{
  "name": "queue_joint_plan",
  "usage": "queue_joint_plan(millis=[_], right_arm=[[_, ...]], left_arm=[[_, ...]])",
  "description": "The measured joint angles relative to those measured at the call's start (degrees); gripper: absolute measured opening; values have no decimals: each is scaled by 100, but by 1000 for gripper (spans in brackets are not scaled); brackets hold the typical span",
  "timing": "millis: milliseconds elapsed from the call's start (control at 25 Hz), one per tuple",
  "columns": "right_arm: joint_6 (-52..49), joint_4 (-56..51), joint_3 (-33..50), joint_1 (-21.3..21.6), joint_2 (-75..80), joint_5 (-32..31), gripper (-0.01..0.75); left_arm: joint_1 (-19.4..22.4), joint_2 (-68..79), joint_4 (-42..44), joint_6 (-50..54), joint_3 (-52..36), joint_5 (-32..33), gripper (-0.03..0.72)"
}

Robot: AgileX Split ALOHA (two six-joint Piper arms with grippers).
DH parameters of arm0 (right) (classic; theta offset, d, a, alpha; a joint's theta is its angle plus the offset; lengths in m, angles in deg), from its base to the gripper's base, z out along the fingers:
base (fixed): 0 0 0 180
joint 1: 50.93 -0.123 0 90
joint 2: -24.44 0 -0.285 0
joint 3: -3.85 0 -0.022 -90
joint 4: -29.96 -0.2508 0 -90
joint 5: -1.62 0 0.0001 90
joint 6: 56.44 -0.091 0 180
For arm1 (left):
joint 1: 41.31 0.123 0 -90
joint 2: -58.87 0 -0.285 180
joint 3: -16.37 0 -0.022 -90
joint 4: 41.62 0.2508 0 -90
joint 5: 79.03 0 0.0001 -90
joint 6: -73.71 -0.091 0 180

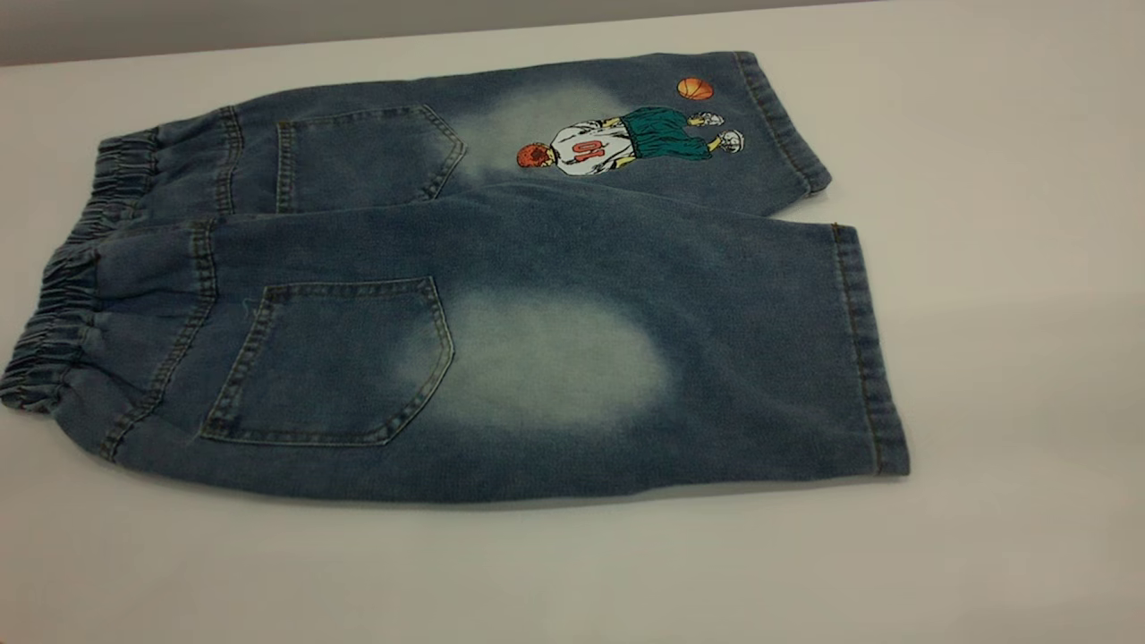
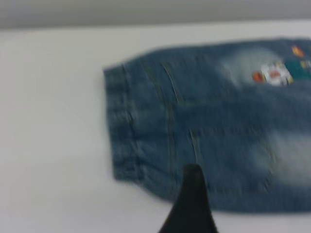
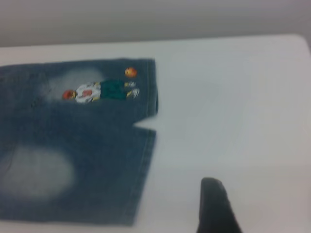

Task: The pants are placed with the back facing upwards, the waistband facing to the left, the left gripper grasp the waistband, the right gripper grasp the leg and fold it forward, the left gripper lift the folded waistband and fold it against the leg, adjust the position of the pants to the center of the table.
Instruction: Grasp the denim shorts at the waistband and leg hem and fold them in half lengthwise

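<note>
The short blue denim pants (image 1: 501, 233) lie flat on the table (image 1: 1011, 376), back pockets up. The ruffled waistband (image 1: 63, 309) is at the left, the hems at the right. The leg (image 1: 555, 358) with the pale oval patch is nearer; the printed leg lies behind it. Neither gripper shows in the exterior view. My left gripper (image 2: 233, 216) hovers by the near edge of the pants, close to the waistband (image 2: 119, 121); only one black finger (image 2: 191, 206) shows, nothing held. My right gripper (image 3: 262, 216) hangs over bare table beside the leg's hem (image 3: 143, 174); one finger (image 3: 214, 206) shows.
The off-white table extends on all sides of the pants, with a wide strip along the near side (image 1: 572, 572) and to the right. Its far edge (image 1: 268, 40) runs just behind the printed leg.
</note>
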Motion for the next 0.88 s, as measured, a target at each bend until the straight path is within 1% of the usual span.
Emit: queue_joint_plan(millis=[120, 200, 360, 440, 600, 720, 880], right_arm=[[99, 6, -197, 0, 190, -104, 351], [203, -42, -371, 0, 537, -21, 351], [536, -399, -576, 0, 1678, 445, 351], [759, -712, -576, 0, 2322, 670, 351], [1176, -1401, -576, 0, 3515, 1303, 351], [1436, -1897, -576, 0, 4240, 1720, 351], [1620, -2109, -576, 0, 5115, 2077, 351]], left_arm=[[0, 429, 55, 392, 250, -45, 538], [0, 859, 211, 557, 433, -53, 538], [0, 2005, 878, 1094, 754, -343, 538], [0, 2619, 1353, 1448, 761, -476, 538], [0, 3906, 2206, 1782, 756, -940, 533], [0, 4828, 2491, 1811, 756, -1286, 521], [0, 5995, 2532, 1878, 756, -1768, 505]])
